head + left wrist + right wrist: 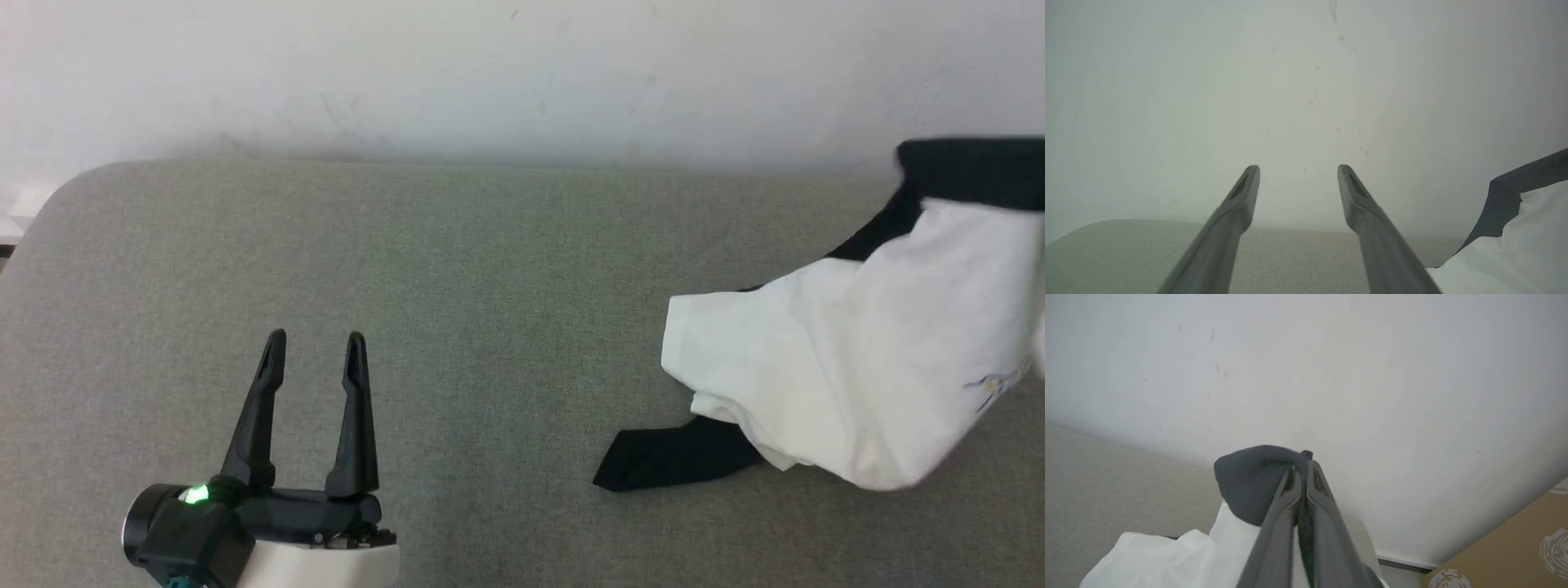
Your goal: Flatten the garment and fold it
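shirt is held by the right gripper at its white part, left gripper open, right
No: the right wrist view shows the right gripper shut on a black part of the shirt, not white. The left gripper is open.

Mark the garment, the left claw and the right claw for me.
garment [857,376], head view, white body panel.
left claw [317,343], head view, gap between its open fingertips.
right claw [1301,471], right wrist view, between fingertips shut on the garment's black fabric.

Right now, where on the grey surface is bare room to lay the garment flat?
Bare: the grey surface between the left end effector and the garment, back to the wall. Crowded: the right side, covered by the bunched garment.
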